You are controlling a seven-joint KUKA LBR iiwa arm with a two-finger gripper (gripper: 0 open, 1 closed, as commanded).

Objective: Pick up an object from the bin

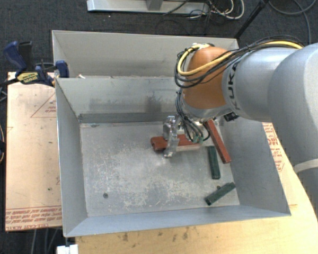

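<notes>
The claw (170, 142) is seen at a flat reddish-brown block (159, 143) amid the grey metal bin (69, 142). Its spread cannot be told.

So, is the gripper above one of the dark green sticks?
No, the gripper is at the red block; the green sticks lie apart from it.

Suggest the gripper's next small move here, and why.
Probably ease straight down a little onto the red-brown block. The gripper stands right at it in the middle of the bin, and the nearest dark green stick lies apart on the view's right, so nothing seems to crowd that approach.
</notes>
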